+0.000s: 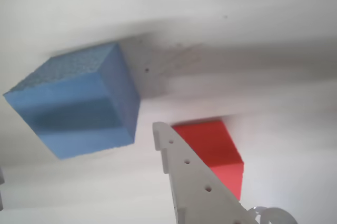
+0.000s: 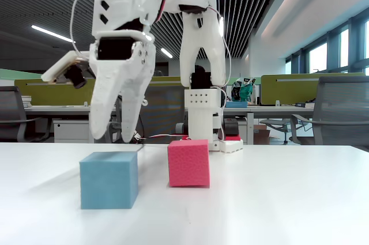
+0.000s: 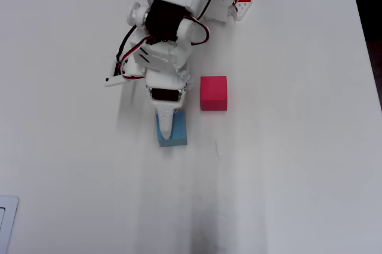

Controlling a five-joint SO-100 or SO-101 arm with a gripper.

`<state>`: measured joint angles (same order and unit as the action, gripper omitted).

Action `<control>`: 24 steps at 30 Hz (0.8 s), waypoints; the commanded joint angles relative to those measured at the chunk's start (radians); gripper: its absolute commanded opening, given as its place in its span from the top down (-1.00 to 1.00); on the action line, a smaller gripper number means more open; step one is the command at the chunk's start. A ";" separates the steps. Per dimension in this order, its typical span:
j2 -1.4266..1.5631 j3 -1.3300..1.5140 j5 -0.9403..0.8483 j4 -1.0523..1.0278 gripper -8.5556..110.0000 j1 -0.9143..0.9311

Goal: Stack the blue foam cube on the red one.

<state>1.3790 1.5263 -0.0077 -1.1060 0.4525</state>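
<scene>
Foam made both blocks, so the blue foam cube point(image 2: 109, 180) was likely light and slightly squashy, with a matte, finely porous skin that should grip well rather than slip; a gentle squeeze on two opposite upright faces, around mid-height, seemed the sensible hold, since too much pressure could dent it. It was a pale sky-blue with clean square edges, and about the same size as the red one point(image 2: 188, 162), which was a pinkish red with the same spongy texture.

On the white desk point(image 3: 286, 164) the blue cube sat near the middle, slightly nearer the edge away from the arm's base. The red cube stood just beside it but apart, a little closer to the base and to the right in the overhead view. Neither touched the other, so the stacking was not yet done.

White plastic formed the gripper point(image 2: 117, 139), which hung directly above the blue cube with its fingers parted, holding nothing and not touching the foam
</scene>
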 commanded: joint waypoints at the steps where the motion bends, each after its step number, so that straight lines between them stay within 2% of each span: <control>1: -0.025 -0.078 -0.012 -0.003 0.24 -0.011; 24: -0.181 -0.170 0.018 0.089 0.38 -0.014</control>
<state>1.1888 1.4174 0.0077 -1.0278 0.4449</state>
